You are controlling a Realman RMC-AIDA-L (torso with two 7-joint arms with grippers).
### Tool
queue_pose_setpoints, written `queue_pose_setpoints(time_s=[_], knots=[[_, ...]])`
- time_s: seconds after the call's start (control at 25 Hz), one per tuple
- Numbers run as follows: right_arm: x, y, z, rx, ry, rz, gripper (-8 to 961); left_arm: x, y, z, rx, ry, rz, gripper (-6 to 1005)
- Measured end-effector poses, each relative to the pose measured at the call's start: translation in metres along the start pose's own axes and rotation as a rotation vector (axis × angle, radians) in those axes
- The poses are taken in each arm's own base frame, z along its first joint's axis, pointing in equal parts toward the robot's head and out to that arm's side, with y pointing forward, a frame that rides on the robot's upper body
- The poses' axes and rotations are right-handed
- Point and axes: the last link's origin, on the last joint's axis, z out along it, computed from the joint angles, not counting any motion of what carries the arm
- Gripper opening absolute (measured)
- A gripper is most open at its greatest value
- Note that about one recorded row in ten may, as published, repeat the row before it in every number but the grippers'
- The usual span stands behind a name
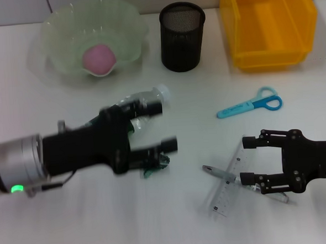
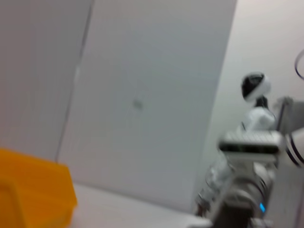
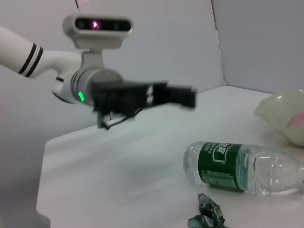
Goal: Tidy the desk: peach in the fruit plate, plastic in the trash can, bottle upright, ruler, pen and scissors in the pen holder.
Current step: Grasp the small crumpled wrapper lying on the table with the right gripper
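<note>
While the right hand (image 1: 253,159) sits spread over the ruler (image 1: 229,182) & pen (image 1: 217,173) on the tabletop (image 1: 103,225), the left hand (image 1: 163,125) hangs spread above the lying bottle (image 3: 242,166) & crumpled plastic (image 1: 156,164). Scissors (image 1: 250,105) beyond; peach (image 1: 99,59) in fruit plate (image 1: 57,29), w/ pen holder (image 1: 182,36) beside it.

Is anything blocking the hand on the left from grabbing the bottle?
Nothing visible is. The left gripper is open above the lying bottle, fingers spread across it. The crumpled plastic lies beside the near finger, not between.
</note>
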Motion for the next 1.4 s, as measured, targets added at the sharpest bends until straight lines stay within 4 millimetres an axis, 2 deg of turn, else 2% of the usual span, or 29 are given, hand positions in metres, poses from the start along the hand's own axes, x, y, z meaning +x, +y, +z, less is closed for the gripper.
queue_pose_setpoints(time_s=[0.32, 0.48, 0.88, 0.96, 1.12, 1.24, 1.4], knots=[[-0.002, -0.001, 0.0, -0.004, -0.001, 0.0, 801, -0.033, 0.017, -0.018, 0.048, -0.075, 0.005, 813], [-0.001, -0.001, 0.0, -0.002, 0.0, 0.0, 801, -0.044, 0.022, -0.019, 0.048, -0.118, 0.019, 813], [-0.004, -0.001, -0.001, -0.006, -0.006, 0.007, 801, -0.047, 0.022, -0.017, 0.037, -0.142, 0.021, 813], [-0.012, -0.002, -0.007, -0.016, -0.02, 0.022, 800, -0.046, 0.022, -0.017, 0.036, -0.141, 0.022, 813], [-0.043, -0.006, -0.025, -0.063, -0.023, 0.097, 800, -0.045, 0.022, -0.017, 0.032, -0.139, 0.02, 813], [-0.067, -0.013, -0.035, -0.09, 0.04, 0.139, 800, -0.044, 0.022, -0.016, 0.026, -0.136, 0.023, 813], [-0.091, -0.023, -0.037, -0.112, 0.163, 0.171, 800, -0.042, 0.021, -0.014, 0.019, -0.133, 0.027, 813]])
